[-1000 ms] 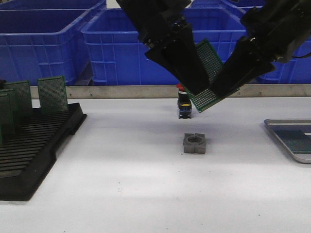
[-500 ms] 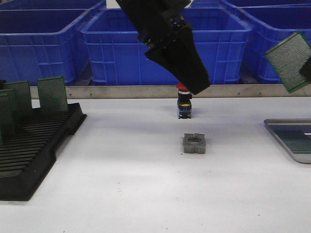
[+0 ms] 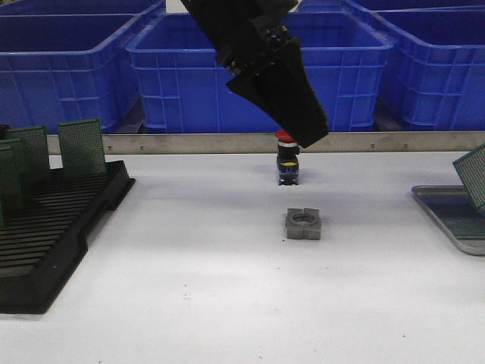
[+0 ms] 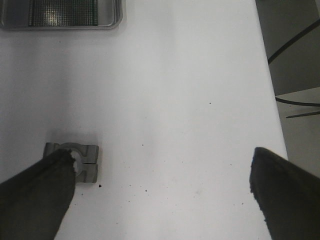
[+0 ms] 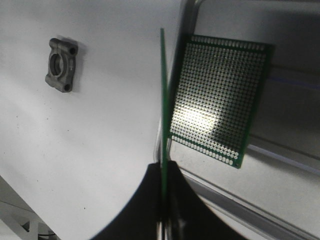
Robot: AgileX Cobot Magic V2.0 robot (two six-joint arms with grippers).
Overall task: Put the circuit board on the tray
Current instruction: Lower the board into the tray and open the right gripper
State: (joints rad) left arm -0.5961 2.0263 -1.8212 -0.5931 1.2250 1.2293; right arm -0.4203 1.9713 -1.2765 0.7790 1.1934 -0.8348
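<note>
Circuit board (image 5: 163, 100), green and perforated, pinched edge-on in right jaws, has dropped to just above the tray (image 3: 447, 220); left jaws gape wide.

Open white table (image 3: 189, 250) between black rack (image 3: 53, 235) and tray (image 3: 447, 216). Mid-table only a grey metal block (image 3: 304, 224) and a red-capped button (image 3: 287, 163). On the tray floor one board (image 5: 217, 100) already flat.

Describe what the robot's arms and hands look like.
Both are matte black. The left hand has two broad, wedge-shaped fingers tapering to blunt tips; from the front its arm is a bulky angular black housing. The right hand shows dark, smooth fingers. No markings visible.
</note>
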